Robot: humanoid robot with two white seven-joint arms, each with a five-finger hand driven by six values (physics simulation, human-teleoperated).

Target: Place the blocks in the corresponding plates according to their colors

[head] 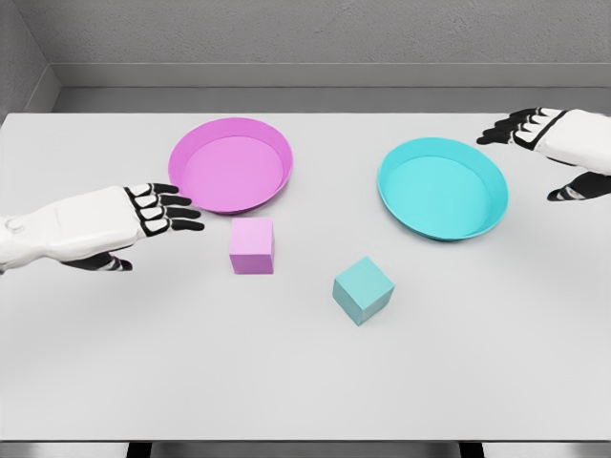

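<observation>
Left hand: the left hand hovers low over the table, fingers stretched flat and spread, holding nothing; fingertips point toward the pink block, near it but apart.
Left arm pose: forearm enters from the left edge, roughly level, palm down, thumb tucked below.
Pink block: sits square on the table just in front of the pink plate, not touching its rim.
Handling, pink block: looks rigid, with smooth flat faces, probably light; a pinch across two opposite side faces, thumb against fingers, seems the surest hold, and smooth sides may slip under a weak squeeze.
Teal block: turned corner-on toward the camera, resting between the two plates and nearer the viewer; its angled faces would call for a rotated wrist.
Teal plate: empty, to the right of the pink one.
Right hand: the right hand hangs near the right edge beyond the teal plate, fingers extended, thumb apart, empty.
</observation>
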